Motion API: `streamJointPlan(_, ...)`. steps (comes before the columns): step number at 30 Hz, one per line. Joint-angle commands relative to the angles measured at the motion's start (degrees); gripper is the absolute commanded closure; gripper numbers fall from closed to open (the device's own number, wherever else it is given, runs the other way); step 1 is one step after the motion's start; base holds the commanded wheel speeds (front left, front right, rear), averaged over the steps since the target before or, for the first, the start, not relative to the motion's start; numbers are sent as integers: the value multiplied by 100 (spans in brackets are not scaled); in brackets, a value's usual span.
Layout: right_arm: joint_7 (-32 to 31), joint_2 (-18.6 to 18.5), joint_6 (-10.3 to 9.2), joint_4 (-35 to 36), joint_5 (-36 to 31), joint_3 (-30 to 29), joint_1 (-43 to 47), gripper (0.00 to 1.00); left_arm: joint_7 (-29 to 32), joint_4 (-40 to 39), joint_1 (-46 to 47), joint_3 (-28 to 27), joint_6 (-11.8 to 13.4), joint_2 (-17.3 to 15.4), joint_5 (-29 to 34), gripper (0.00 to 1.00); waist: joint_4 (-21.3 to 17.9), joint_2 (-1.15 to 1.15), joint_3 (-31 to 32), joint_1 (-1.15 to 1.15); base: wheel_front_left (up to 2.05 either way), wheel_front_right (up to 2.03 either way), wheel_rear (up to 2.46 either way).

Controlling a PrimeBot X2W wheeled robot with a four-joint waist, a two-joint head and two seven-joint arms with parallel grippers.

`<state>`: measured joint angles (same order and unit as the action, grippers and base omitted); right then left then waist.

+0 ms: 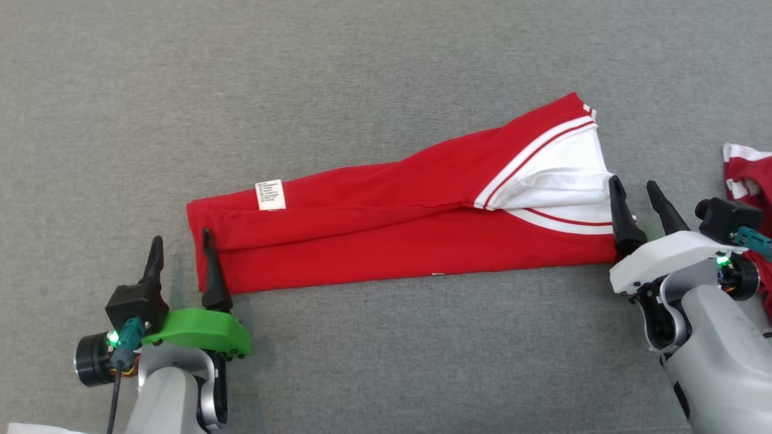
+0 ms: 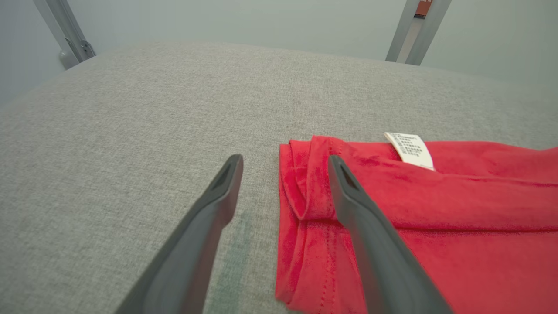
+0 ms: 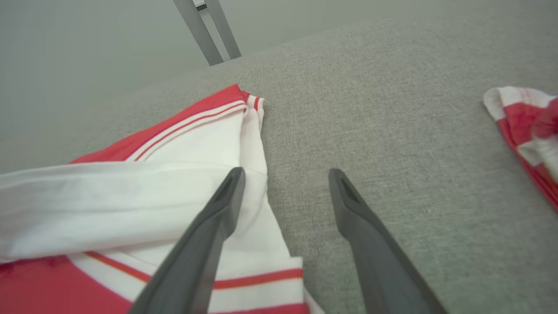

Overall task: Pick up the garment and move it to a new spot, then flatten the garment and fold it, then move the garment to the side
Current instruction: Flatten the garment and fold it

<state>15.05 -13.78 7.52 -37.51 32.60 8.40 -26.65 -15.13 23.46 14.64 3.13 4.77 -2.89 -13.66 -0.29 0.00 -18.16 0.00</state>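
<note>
Lying folded lengthwise as a long strip on the grey surface (image 1: 362,72), the garment (image 1: 392,235) is seemingly awaiting further folds and the move aside. The left gripper (image 1: 182,235) and right gripper (image 1: 633,181) are hovering, fingers apart, each straddling one end.

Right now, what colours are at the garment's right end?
White with thin red stripes, joining the red garment; clearest in the right wrist view.

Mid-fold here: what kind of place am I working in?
Probably a lab or test cell, not a home: a wide grey fabric-covered surface, bare metal frame posts behind it, a plain pale wall, and a second red-and-white garment lying at the right.
</note>
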Motion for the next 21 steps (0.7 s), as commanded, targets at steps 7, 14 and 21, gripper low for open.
streamJointPlan(7, -19, -102, -7, -798, 205, 264, -327, 0, 4, -179, -198, 318, 157, -11, -222, 0, 558, 0, 5, 0, 0, 0, 0)
streamJointPlan(14, -287, 80, 18, -1011, 709, 1018, -157, 100, 4, -189, -240, 361, 208, -11, -251, 0, 641, 0, -11, 0, 0, 0, 0)
streamJointPlan(21, -68, -244, -10, -969, 1186, 991, -184, 100, 4, -138, -285, 427, 223, -11, -273, 0, 496, 0, 177, 0, 0, 0, 0)
